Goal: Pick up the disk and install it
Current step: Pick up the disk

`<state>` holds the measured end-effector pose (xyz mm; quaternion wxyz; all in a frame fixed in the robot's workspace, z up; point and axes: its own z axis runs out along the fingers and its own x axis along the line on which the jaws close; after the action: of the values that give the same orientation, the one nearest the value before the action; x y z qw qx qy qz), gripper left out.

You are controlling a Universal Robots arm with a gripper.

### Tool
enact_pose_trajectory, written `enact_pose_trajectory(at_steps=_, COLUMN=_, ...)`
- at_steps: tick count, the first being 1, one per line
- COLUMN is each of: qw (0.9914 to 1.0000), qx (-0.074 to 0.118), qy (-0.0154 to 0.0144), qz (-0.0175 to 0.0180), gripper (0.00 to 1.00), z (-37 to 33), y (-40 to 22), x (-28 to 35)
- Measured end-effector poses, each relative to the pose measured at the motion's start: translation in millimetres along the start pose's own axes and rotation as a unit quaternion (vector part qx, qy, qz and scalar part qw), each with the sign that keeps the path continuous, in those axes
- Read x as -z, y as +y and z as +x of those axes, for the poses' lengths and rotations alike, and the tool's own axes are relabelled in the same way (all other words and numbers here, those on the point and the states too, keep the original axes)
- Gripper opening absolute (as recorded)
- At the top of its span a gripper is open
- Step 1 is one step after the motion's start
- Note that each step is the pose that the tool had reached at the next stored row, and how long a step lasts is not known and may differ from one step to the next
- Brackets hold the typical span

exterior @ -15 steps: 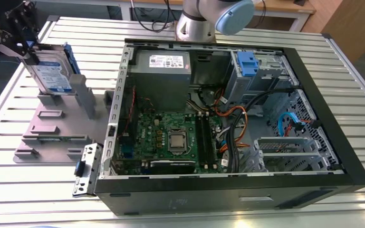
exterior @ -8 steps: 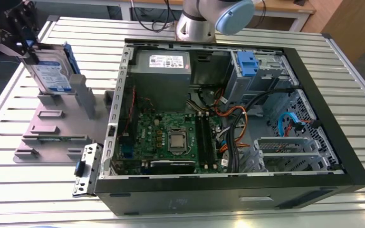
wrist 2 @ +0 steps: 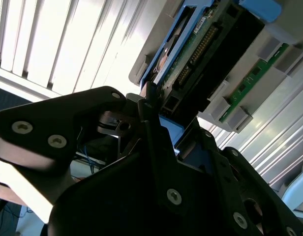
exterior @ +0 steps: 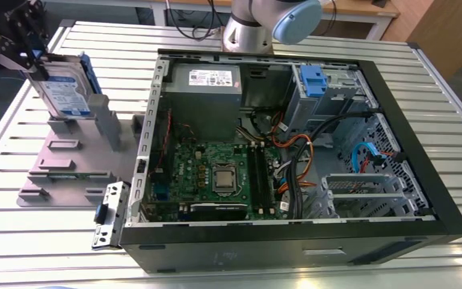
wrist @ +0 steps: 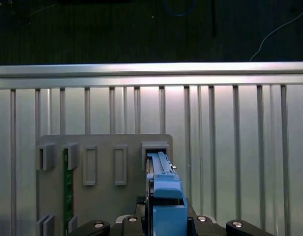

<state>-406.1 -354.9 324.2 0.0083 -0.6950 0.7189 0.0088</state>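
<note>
- Black two-finger gripper (exterior: 36, 60) is clamped on the top edge of the disk (exterior: 64, 93), a flat rectangular silver-grey metal hard drive with a white-and-blue label and blue plastic rails.
- Disk stands upright on edge over the flat grey fixture plate (exterior: 58, 174), its lower end at a raised slot (wrist: 154, 147) on that plate.
- Second wrist view: the disk's underside shows a green circuit board (wrist 2: 191, 59).
- Open black computer case (exterior: 295, 250) sits beside the plate, on the exterior view's right.
</note>
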Motion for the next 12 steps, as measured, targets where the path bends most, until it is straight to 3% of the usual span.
enact_pose_trajectory(at_steps=10, qw=1.0, qx=0.0, qy=0.0, qz=0.0, gripper=0.36, z=-0.1, y=0.0, x=2.4)
enact_pose_trajectory(at_steps=12, qw=1.0, qx=0.0, qy=0.0, qz=0.0, gripper=0.36, z=-0.2, y=0.0, x=9.9)
